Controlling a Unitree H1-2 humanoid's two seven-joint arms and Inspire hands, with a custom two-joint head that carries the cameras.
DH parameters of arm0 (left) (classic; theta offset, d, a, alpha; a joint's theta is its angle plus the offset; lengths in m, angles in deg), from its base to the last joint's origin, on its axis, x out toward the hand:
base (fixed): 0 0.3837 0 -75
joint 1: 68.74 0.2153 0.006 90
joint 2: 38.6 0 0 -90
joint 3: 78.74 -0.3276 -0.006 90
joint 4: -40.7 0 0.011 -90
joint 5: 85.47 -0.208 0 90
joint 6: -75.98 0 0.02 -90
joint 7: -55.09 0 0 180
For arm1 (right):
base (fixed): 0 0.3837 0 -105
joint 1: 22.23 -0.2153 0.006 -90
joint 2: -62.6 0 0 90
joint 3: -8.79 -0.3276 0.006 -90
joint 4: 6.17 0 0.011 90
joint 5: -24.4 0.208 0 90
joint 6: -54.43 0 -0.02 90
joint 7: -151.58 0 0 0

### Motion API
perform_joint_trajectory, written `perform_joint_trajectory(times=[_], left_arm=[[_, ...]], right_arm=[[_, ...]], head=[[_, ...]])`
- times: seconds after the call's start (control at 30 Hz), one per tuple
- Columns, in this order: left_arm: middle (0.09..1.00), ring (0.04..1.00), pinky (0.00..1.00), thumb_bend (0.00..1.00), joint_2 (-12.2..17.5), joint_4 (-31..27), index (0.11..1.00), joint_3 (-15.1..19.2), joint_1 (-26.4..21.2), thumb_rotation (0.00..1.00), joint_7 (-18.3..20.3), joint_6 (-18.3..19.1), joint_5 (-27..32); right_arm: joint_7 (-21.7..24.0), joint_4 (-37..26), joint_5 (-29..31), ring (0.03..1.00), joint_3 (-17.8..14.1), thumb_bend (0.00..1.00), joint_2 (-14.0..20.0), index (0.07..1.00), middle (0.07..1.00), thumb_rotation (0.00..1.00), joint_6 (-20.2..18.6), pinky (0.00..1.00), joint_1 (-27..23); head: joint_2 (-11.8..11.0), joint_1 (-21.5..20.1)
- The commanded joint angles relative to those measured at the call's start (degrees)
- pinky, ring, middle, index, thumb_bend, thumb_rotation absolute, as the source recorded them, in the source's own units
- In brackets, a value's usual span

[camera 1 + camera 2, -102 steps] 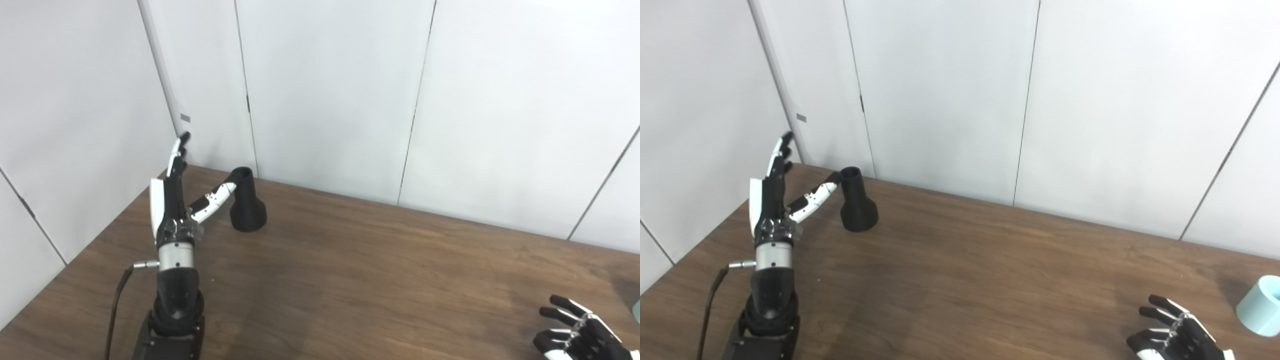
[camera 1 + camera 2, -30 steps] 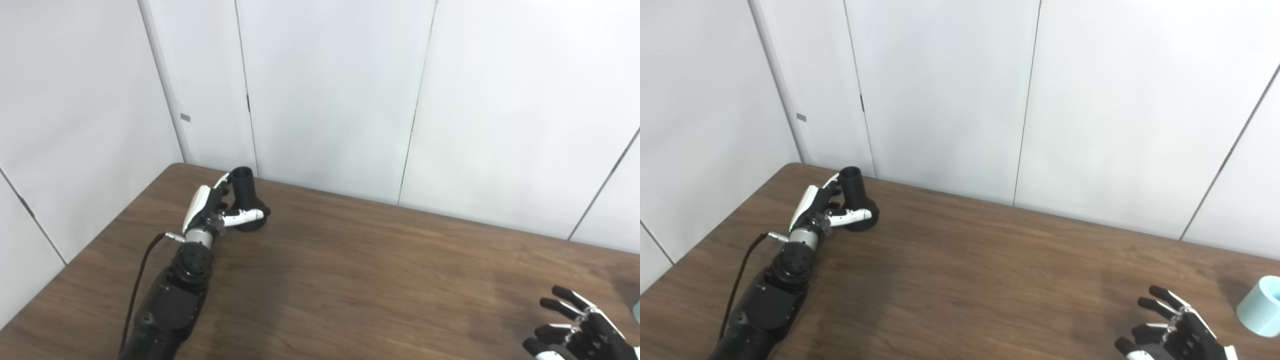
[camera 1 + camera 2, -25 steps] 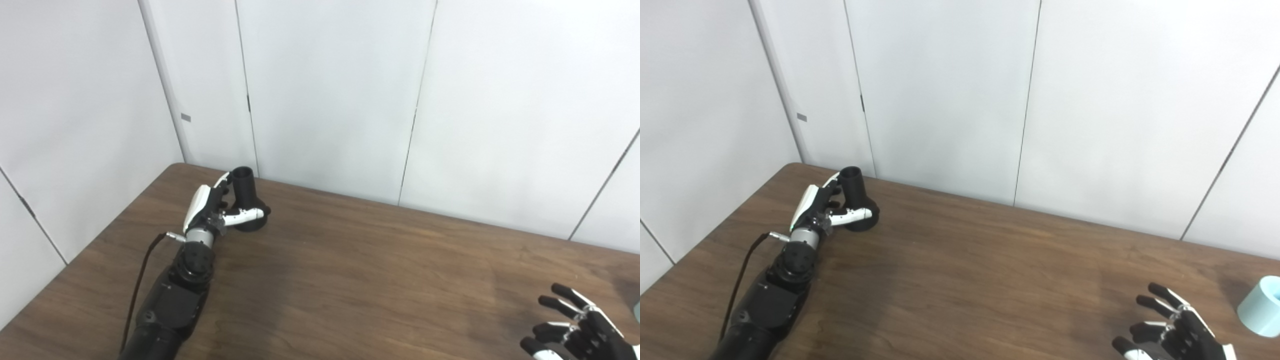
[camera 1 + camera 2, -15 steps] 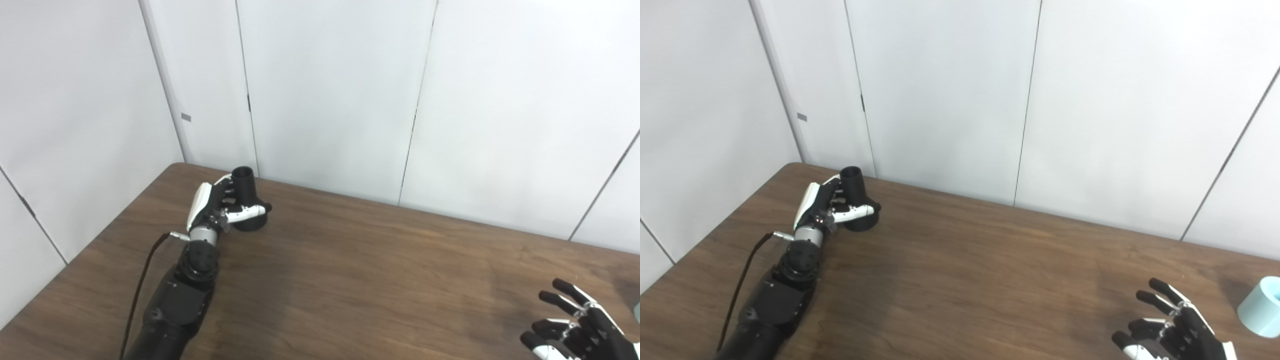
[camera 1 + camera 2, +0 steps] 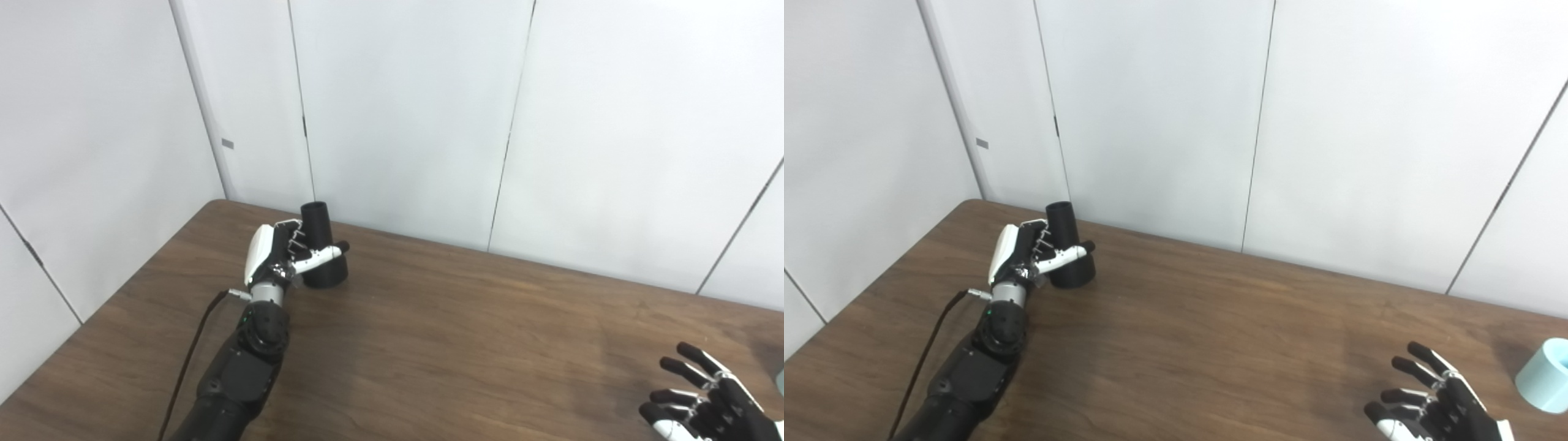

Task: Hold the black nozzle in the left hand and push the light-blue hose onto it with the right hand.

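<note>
The black nozzle [image 5: 321, 251] is a flared black tube with its narrow end up, near the table's far left corner. My left hand [image 5: 277, 253] is shut on the black nozzle and holds it, tilted slightly, just above the table. The light-blue hose [image 5: 1543, 375] is a short pale-blue cylinder at the right edge of the right eye view, resting on the table. My right hand [image 5: 1433, 404] is open and empty, fingers spread, low at the front right, left of the hose and apart from it.
The brown wooden table [image 5: 441, 343] fills the lower half of both views. White wall panels [image 5: 404, 110] stand close behind it and along its left side. A black cable [image 5: 196, 349] runs along my left forearm.
My left hand has closed around the black nozzle and moved it to the right and slightly up. My right hand has stayed low at the front right, fingers spread.
</note>
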Motion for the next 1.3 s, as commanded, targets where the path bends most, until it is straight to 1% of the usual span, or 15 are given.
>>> perform_joint_trajectory(times=[0.0, 0.07, 0.17, 0.27, 0.3, 0.37, 0.5, 0.57, 0.67, 0.77, 0.83, 0.9, 1.07, 1.17, 1.27], left_arm=[[0.449, 0.420, 0.38, 0.51, 0.72, 0.56, 0.525, -0.91, -0.82, 0.00, -2.38, -2.95, -2.10], [0.454, 0.407, 0.35, 0.50, 0.67, 1.33, 0.532, -1.88, -0.49, 0.00, -3.56, -4.90, -3.07], [0.456, 0.387, 0.33, 0.50, 0.48, 1.77, 0.539, -3.40, 0.45, 0.00, -4.55, -8.68, -4.13], [0.456, 0.394, 0.34, 0.50, -0.78, -1.06, 0.545, -5.03, 2.75, 0.00, -4.24, -10.87, -4.51], [0.458, 0.393, 0.34, 0.50, -1.16, -2.09, 0.544, -5.72, 3.46, 0.00, -4.14, -11.41, -4.97], [0.463, 0.382, 0.33, 0.50, -1.98, -4.24, 0.545, -7.41, 4.98, 0.00, -3.81, -14.27, -5.76], [0.471, 0.377, 0.34, 0.50, -4.67, -8.76, 0.550, -9.93, 7.35, 0.00, -3.24, -18.00, -6.65], [0.472, 0.374, 0.34, 0.50, -6.46, -11.05, 0.551, -10.67, 8.23, 0.00, -2.02, -18.86, -6.36], [0.478, 0.375, 0.34, 0.50, -9.29, -14.32, 0.549, -12.00, 9.44, 0.00, 0.37, -19.43, -5.90], [0.478, 0.378, 0.34, 0.50, -12.28, -16.25, 0.547, -13.18, 10.51, 0.00, 1.95, -20.23, -5.74], [0.472, 0.378, 0.34, 0.50, -14.24, -17.27, 0.548, -14.35, 11.61, 0.00, 3.11, -20.85, -6.12], [0.471, 0.378, 0.33, 0.50, -15.25, -17.86, 0.548, -15.59, 12.81, 0.00, 3.89, -21.59, -7.01], [0.481, 0.391, 0.35, 0.50, -14.92, -16.97, 0.538, -18.01, 15.32, 0.00, 5.41, -24.32, -7.08], [0.486, 0.398, 0.36, 0.50, -13.56, -16.85, 0.524, -19.79, 17.18, 0.00, 7.67, -24.43, -6.46], [0.488, 0.398, 0.35, 0.50, -12.22, -16.78, 0.514, -21.48, 18.31, 0.00, 9.74, -24.47, -5.62]], right_arm=[[-0.28, -2.50, -0.15, 0.552, -0.15, 0.50, -0.02, 0.797, 0.735, 0.08, 0.21, 0.41, -1.63], [-0.38, -2.98, 0.01, 0.561, -0.11, 0.50, -0.27, 0.796, 0.740, 0.08, -0.60, 0.42, -1.81], [-0.60, -3.64, -0.20, 0.584, 0.12, 0.50, -0.64, 0.797, 0.747, 0.01, -1.70, 0.43, -2.01], [-0.66, -3.61, -0.14, 0.603, 0.41, 0.46, -0.97, 0.826, 0.778, 0.00, -1.58, 0.48, -2.27], [-0.62, -3.11, -0.07, 0.598, 0.45, 0.45, -1.05, 0.828, 0.780, 0.00, -0.84, 0.46, -2.38], [-0.38, -1.21, -0.66, 0.572, 0.67, 0.45, -0.66, 0.828, 0.775, 0.00, 1.99, 0.42, -2.60], [-0.25, 3.38, -2.15, 0.539, 0.88, 0.52, 0.41, 0.791, 0.734, 0.00, 8.00, 0.39, -3.14], [-0.37, 4.90, -2.45, 0.536, 0.87, 0.55, 0.67, 0.779, 0.721, 0.04, 9.62, 0.39, -3.32], [-0.77, 6.60, -3.26, 0.513, 0.90, 0.60, 0.74, 0.766, 0.701, 0.15, 11.48, 0.39, -3.51], [-1.09, 7.57, -3.91, 0.510, 0.79, 0.63, 0.51, 0.767, 0.704, 0.19, 12.73, 0.38, -3.60], [-1.20, 8.53, -4.33, 0.509, 0.73, 0.66, 0.59, 0.761, 0.703, 0.25, 14.20, 0.38, -3.74], [-1.29, 8.74, -4.27, 0.510, 0.65, 0.67, 0.37, 0.759, 0.706, 0.26, 14.48, 0.39, -3.78], [-1.90, 8.58, -4.96, 0.512, 0.65, 0.68, -0.01, 0.763, 0.707, 0.28, 14.36, 0.38, -3.91], [-1.92, 9.04, -4.76, 0.512, 0.58, 0.69, -0.10, 0.753, 0.700, 0.29, 14.58, 0.39, -4.17], [-1.97, 8.32, -4.60, 0.525, 0.61, 0.71, -0.44, 0.747, 0.698, 0.30, 13.12, 0.40, -4.15]], head=[[0.23, -0.19], [0.60, -0.74], [1.55, -2.79], [2.66, -5.33], [3.01, -6.18], [3.69, -7.86], [4.95, -11.09], [5.61, -12.52], [6.49, -14.46], [7.32, -16.39], [7.72, -17.09], [8.12, -17.87], [8.78, -19.63], [9.12, -20.49], [9.25, -20.99]])
